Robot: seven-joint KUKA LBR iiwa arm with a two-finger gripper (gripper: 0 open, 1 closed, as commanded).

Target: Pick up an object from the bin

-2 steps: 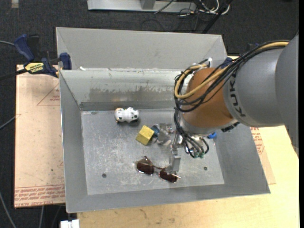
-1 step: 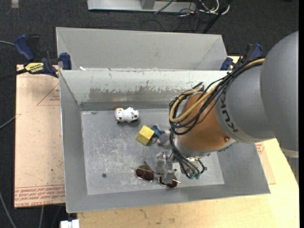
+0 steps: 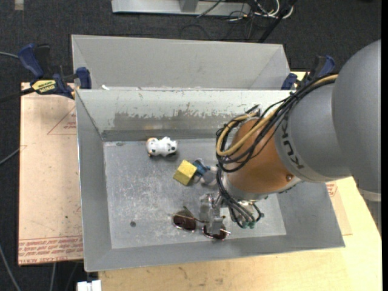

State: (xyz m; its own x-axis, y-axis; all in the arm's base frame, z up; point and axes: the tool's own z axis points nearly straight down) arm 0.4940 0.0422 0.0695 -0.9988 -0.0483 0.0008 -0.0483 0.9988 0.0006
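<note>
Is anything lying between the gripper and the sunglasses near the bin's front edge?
Nothing visible does. The gripper is right over the dark sunglasses; the yellow block and the white toy lie farther back, clear of both.

My arm (image 3: 339,120) is a thick, rounded grey casing with dark lettering (image 3: 285,153) along its edge. Beyond it comes my orange wrist cover (image 3: 257,165), wrapped in looping black and yellow cables (image 3: 239,129), with green wires (image 3: 250,221) beside my small metal gripper (image 3: 213,214)
</note>
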